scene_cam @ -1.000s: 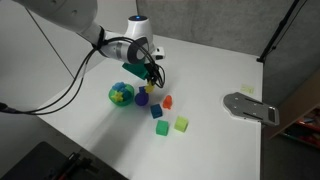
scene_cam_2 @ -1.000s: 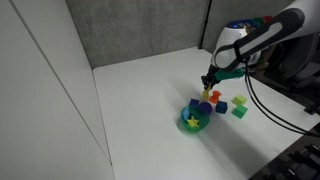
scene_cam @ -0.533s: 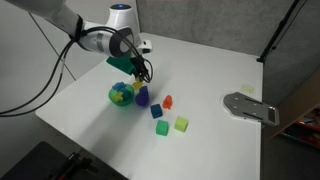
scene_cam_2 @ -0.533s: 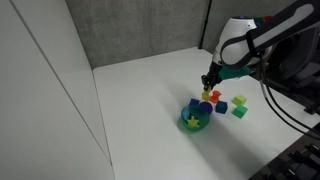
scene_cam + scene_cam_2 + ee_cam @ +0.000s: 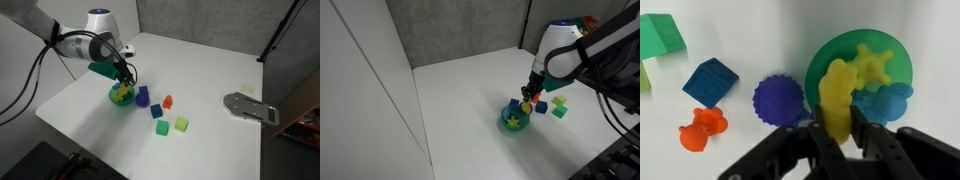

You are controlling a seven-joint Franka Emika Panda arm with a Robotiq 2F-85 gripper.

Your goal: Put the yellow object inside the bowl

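Observation:
My gripper [image 5: 839,132] is shut on the yellow object [image 5: 836,95], a small bright yellow toy figure. It holds the figure over the near rim of the teal-green bowl [image 5: 822,58]. The bowl holds a yellow-green star piece [image 5: 876,64] and a blue piece [image 5: 885,101]. In both exterior views the gripper [image 5: 124,80] [image 5: 529,98] hangs just above the bowl [image 5: 120,97] [image 5: 514,120] on the white table.
Beside the bowl lie a purple round block [image 5: 777,99], a blue cube [image 5: 710,80], an orange piece [image 5: 701,127] and a green block [image 5: 660,35]. A lime-green cube [image 5: 181,124] lies farther off. A grey metal plate [image 5: 250,107] sits near the table's edge.
The arm has carried the yellow object sideways from over the purple block to above the bowl. The loose blocks have not moved.

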